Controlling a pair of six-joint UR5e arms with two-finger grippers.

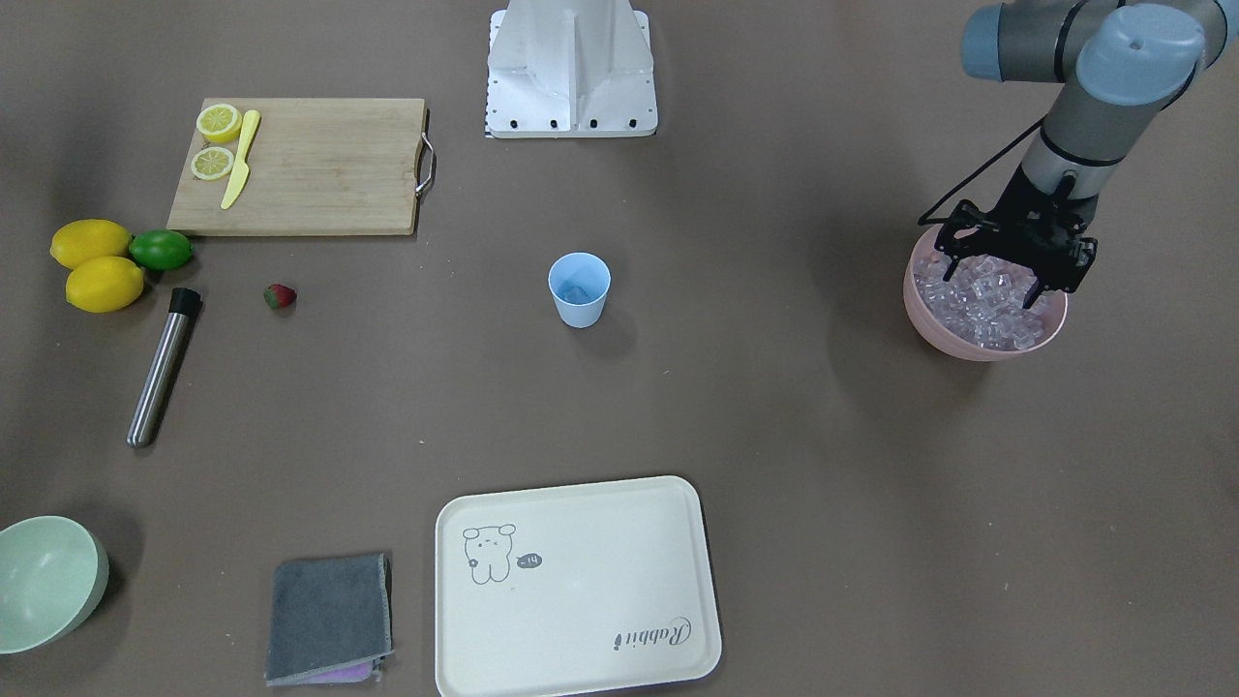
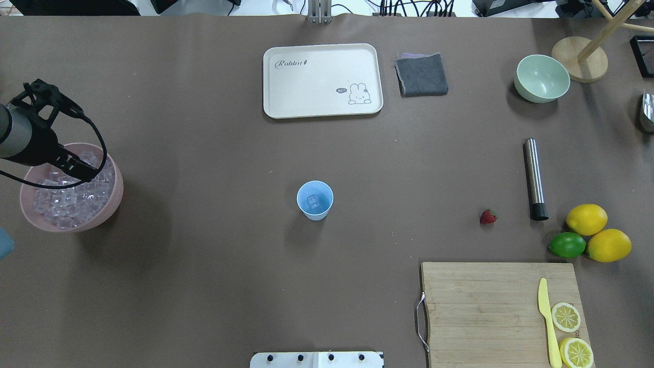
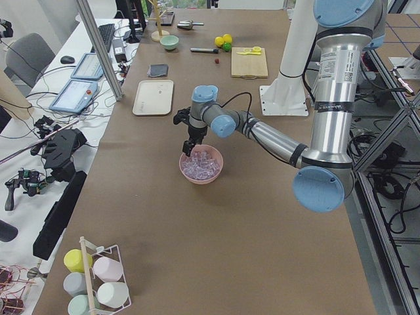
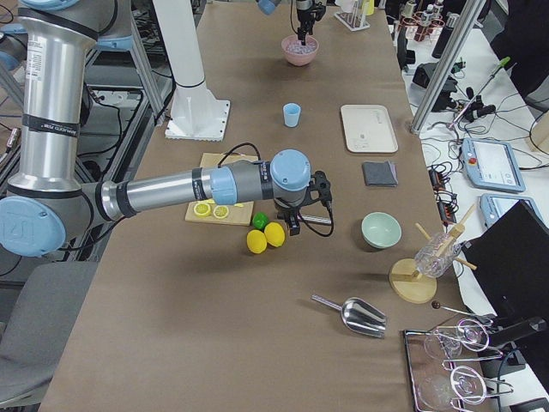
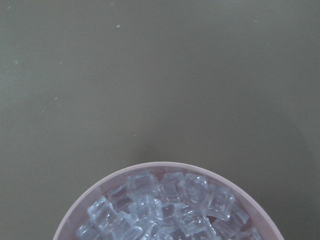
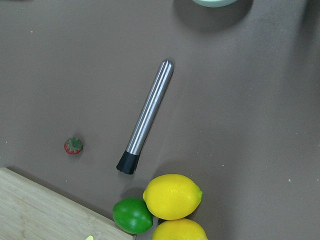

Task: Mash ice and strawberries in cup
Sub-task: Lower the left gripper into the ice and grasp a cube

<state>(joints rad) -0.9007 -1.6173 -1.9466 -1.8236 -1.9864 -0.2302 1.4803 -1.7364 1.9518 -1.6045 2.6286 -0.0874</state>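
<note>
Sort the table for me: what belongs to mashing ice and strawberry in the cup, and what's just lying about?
For the job: ice in the pink bowl; blue cup; strawberry; probably the steel rod.
Lying about: cutting board, lemon halves, yellow knife, two lemons, lime, green bowl, grey cloth, tray.

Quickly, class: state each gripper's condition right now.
Left gripper: open, above the ice in the pink bowl.
Right gripper: cannot be told from these views.
</note>
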